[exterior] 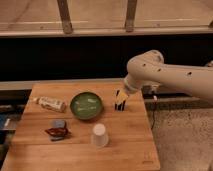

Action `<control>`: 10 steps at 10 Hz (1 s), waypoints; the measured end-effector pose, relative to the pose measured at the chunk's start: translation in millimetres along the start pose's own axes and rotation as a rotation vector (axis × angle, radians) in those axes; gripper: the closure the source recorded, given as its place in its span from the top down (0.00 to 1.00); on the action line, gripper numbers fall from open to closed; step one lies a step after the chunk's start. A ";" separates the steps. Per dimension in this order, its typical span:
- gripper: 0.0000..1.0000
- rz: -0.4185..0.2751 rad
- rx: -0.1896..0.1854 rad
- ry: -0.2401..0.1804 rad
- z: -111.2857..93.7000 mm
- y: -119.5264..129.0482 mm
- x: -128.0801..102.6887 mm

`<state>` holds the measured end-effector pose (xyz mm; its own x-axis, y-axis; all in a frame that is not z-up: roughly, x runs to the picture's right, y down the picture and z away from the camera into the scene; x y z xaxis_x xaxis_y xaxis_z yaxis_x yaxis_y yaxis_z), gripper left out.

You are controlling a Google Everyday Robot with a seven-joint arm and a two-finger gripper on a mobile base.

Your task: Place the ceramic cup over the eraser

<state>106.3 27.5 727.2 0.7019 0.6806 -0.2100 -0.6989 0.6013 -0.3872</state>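
Observation:
The ceramic cup [100, 135] is small and white and stands upside down on the wooden table [130, 145], near the front middle. The eraser [119, 104], a small black block with thin white stripes, stands upright near the table's right edge, to the right of the green bowl [86, 105]. My gripper [121, 94] is well above the top of the eraser, reaching down from the white arm [170, 75] that comes in from the right. The gripper is well apart from the cup, behind it and to its right.
A pale tube or bottle [50, 104] lies at the table's left. A small blue-grey square piece [59, 123] and a red-brown packet [56, 132] lie at the front left. The table's right edge [151, 135] drops to a grey speckled floor. A dark wall runs behind.

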 end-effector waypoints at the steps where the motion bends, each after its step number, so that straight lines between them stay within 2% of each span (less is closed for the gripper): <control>1: 0.80 0.000 0.000 0.000 0.0 0.0 0.1; 3: 0.80 0.001 0.001 0.000 -0.4 -0.2 0.8; 5: 0.80 -0.028 0.016 0.006 -3.8 7.1 2.8; 9: 0.80 -0.114 0.054 -0.001 -20.9 63.8 15.8; 10: 0.80 -0.129 0.056 -0.005 -22.6 70.9 17.2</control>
<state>71.9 72.4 675.9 0.7858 0.5982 -0.1570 -0.6096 0.7063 -0.3598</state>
